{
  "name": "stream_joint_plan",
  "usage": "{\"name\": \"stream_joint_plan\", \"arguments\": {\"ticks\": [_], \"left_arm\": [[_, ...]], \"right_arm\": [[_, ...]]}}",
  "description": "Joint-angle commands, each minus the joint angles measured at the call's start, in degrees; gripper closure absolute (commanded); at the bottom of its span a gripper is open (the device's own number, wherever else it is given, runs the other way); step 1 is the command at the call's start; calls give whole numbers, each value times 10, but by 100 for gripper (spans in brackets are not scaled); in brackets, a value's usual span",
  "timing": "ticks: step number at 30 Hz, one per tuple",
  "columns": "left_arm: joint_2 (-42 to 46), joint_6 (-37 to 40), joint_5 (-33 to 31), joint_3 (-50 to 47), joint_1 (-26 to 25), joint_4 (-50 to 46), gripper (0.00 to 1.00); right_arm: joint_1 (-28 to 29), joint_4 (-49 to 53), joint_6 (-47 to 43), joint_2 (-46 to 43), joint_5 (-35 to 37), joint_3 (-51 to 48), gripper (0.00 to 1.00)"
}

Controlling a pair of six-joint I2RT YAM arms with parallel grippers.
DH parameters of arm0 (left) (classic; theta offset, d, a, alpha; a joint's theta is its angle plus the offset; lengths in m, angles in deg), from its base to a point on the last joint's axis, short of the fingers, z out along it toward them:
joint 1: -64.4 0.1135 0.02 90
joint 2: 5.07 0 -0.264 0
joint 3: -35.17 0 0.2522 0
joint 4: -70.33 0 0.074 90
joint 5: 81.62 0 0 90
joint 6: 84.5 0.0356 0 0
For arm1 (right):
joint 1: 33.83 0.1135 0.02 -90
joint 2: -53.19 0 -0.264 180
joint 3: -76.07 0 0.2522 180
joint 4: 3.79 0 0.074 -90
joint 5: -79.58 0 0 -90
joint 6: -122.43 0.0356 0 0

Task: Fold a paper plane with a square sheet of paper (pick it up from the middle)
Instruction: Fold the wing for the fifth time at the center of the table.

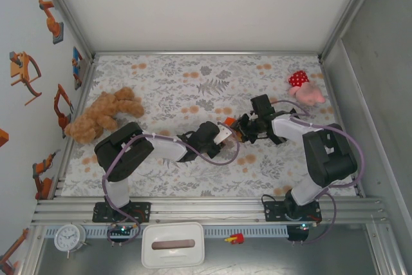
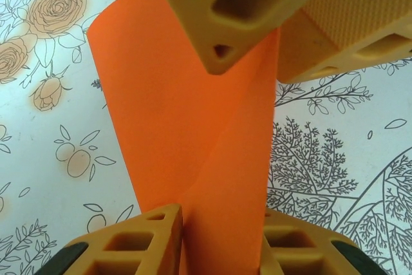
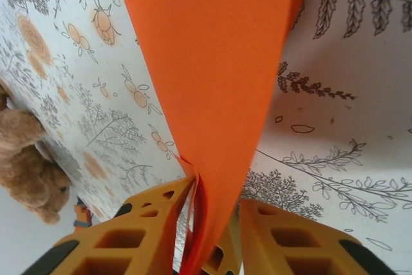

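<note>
In the middle of the flower-printed tablecloth [image 1: 167,88] the two arms meet nose to nose. The left gripper [image 1: 225,135] and the right gripper [image 1: 244,129] sit just beside each other, with a sliver of orange between them. That sliver is the bright orange sheet of paper [image 2: 187,127], which as far as I can see is held up off the cloth rather than lying on it.

The left gripper is pinched on one end. Seen from its wrist, the paper runs straight down into the gap between its two yellow-orange ribbed fingers [image 2: 129,246] and touches both. A soft crease runs up the length of the strip. At the far end of the same strip the right gripper's fingers [image 2: 225,11] close over the top edge, one in front of the paper and the other just beside its right-hand edge.

Seen from the right wrist, that gripper is still part open around the paper. The sheet starts as a broad band at the top of the view and narrows to loose layers between the two fingers [image 3: 122,246].

A brown teddy bear [image 1: 103,115] lies well apart from all this, at the left edge of the cloth. A red-and-white polka-dot plush with pink limbs [image 1: 304,87] sits near the far right corner.
</note>
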Motion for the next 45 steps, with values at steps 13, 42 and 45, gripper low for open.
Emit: {"name": "stream_joint_plan", "arguments": {"ticks": [13, 42, 45], "left_arm": [[41, 24, -40, 16, -36, -79, 62], [7, -51, 37, -21, -6, -19, 78], [6, -62, 57, -25, 3, -13, 78]], "right_arm": [[4, -20, 7, -7, 19, -9, 95], [-25, 20, -33, -62, 52, -5, 55], [-36, 36, -44, -80, 67, -8, 55]]}}
